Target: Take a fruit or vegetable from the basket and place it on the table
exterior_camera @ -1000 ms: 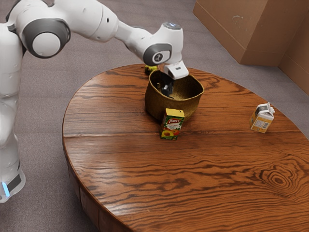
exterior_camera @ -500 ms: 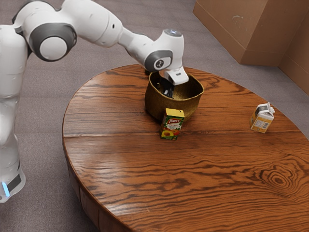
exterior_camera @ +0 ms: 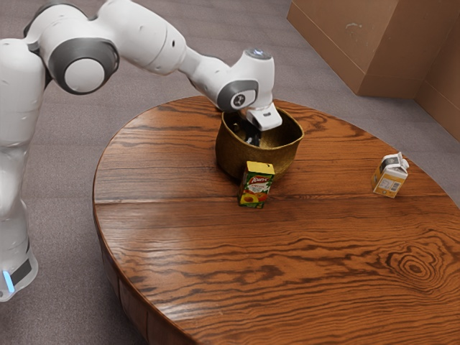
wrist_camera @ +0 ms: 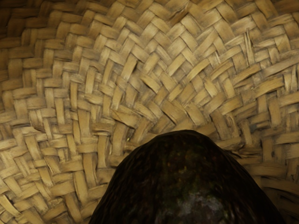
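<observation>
Shift since last frame: the arm (exterior_camera: 149, 37) dips slightly, and the gripper (exterior_camera: 251, 136) sits a little lower inside the basket; basket, juice box and milk carton keep their places.
Fruit: dark, rounded, rough-skinned, with faint green; we take it for an avocado (wrist_camera: 187, 186). It is inside the basket, at or just under the gripper; we cannot tell whether it touches the woven bottom.
Handling: we expect moderate weight and a firm body, perhaps softer if ripe. The pebbled skin should give fair grip, though the curved, tapering form may roll or squirt out.
Hold: we favour the widest part, from two opposite sides, level with the middle; pinching the narrower end risks a slip. Firm, measured pressure, to avoid bruising.
Jaws: cannot tell whether apart, together or clamped on the fruit.
Basket: woven, deep (exterior_camera: 253, 155); its wall surrounds the gripper, so we judge a straight lift safest, clear of the rim before any sideways travel.
Juice box: upright, just beside the basket (exterior_camera: 256, 187); a low exit on that side could topple it.
Milk carton: well apart, toward the exterior view's right (exterior_camera: 390, 176).
Table: wooden (exterior_camera: 215, 244); bare wood between box and carton looks a fair set-down spot.
</observation>
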Robot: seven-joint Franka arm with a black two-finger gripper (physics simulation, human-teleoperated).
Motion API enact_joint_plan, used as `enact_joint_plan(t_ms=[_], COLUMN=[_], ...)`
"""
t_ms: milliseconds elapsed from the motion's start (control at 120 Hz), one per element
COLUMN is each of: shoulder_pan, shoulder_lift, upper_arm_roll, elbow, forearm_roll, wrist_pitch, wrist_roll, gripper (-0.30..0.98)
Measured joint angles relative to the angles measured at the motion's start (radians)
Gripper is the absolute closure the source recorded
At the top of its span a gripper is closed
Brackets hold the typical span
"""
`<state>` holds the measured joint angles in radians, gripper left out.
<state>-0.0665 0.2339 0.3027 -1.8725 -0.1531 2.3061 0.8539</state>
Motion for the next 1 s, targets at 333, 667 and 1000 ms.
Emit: enact_joint_plan(t_ms=[333,667,1000], shoulder_pan=[-0.002,-0.003,-0.004], shoulder_lift=[0.004,0.011,-0.005], upper_arm_roll=[-0.001,0.0,0.002], elbow=[-0.001,-0.006,-0.012], forearm_roll=[-0.017,-0.035,-0.073], wrist_pitch=[0.01,0.018,0.023], wrist_roll=[0.0,-0.011,-0.036], gripper=[0.0,0.02,0.34])
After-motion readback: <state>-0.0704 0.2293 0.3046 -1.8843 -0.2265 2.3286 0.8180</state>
